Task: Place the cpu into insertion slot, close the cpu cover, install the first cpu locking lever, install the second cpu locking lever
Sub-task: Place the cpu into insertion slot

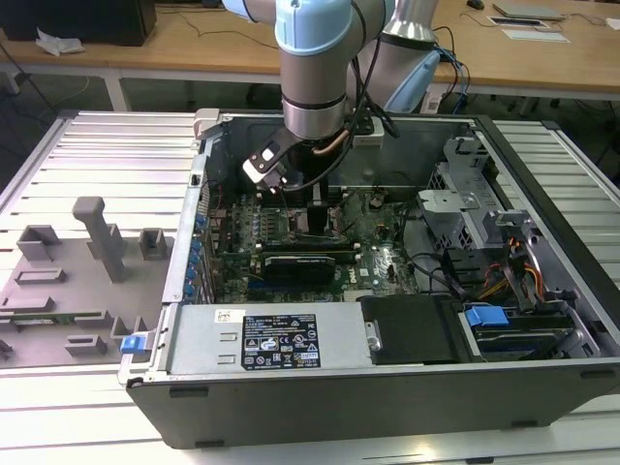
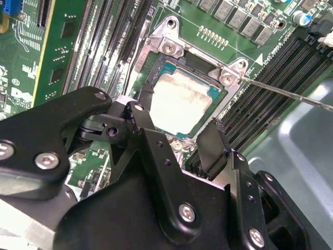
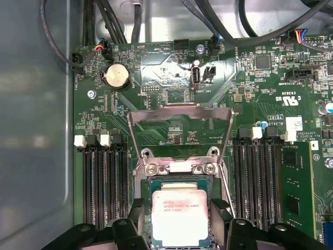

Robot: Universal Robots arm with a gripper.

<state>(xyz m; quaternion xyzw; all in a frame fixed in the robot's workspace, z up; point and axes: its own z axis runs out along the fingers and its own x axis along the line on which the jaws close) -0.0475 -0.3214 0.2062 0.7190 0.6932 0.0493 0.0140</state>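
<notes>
The cpu (image 3: pixel 179 216) (image 2: pixel 182 101), a square chip with a pale metal top, lies flat in the insertion slot (image 3: pixel 148 183) (image 2: pixel 162 66) on the green board. My gripper (image 3: pixel 179 229) (image 2: pixel 176 122) hovers close over it, open, with one black finger (image 3: pixel 137 211) on each side and a thin gap to the chip. Beyond the slot, the cpu cover (image 3: pixel 179 110) stands raised on its hinge. A thin locking lever (image 2: pixel 283 92) (image 3: pixel 227 190) juts out beside the slot, unlatched. In the exterior view the gripper (image 1: pixel 315 215) reaches down into the open computer case (image 1: pixel 387 378).
Black memory slots (image 3: pixel 101 182) (image 3: pixel 257 177) flank the socket. A coin battery (image 3: pixel 116 76) and cables (image 3: pixel 119 21) sit beyond the cover. A long black card (image 1: pixel 300 263), drive cage (image 1: pixel 465 194) and case walls hem the arm in. A grey fixture tray (image 1: pixel 77 281) lies at the exterior view's left.
</notes>
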